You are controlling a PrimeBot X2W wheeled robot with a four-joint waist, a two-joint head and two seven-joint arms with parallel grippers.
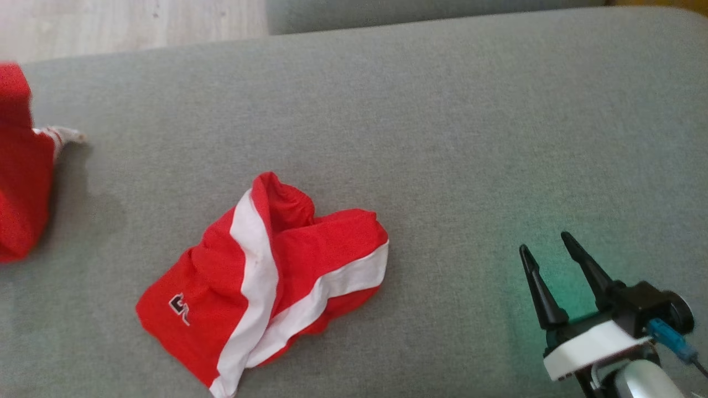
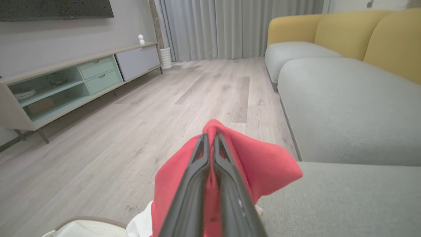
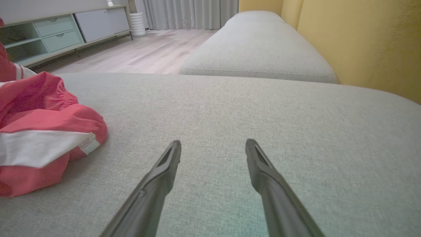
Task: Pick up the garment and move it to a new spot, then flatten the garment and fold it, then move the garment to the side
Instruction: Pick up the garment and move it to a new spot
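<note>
A red garment (image 1: 19,182) with a white striped cuff hangs at the left edge of the head view, over the grey sofa cushion (image 1: 442,138). My left gripper (image 2: 210,136) is shut on its red cloth (image 2: 266,164), which bunches around both fingers. A second red garment (image 1: 265,276) with white stripes and a small logo lies crumpled on the middle of the cushion; the right wrist view shows this piece (image 3: 42,131) at its left. My right gripper (image 1: 545,243) stands open to its right, low over the cushion, with nothing between the fingers (image 3: 213,142).
The cushion's far edge drops to a pale wood floor (image 2: 131,131). Another grey seat (image 3: 260,49) and yellow backrests (image 3: 361,42) lie beyond. A low cabinet (image 2: 65,82) stands along the wall across the floor.
</note>
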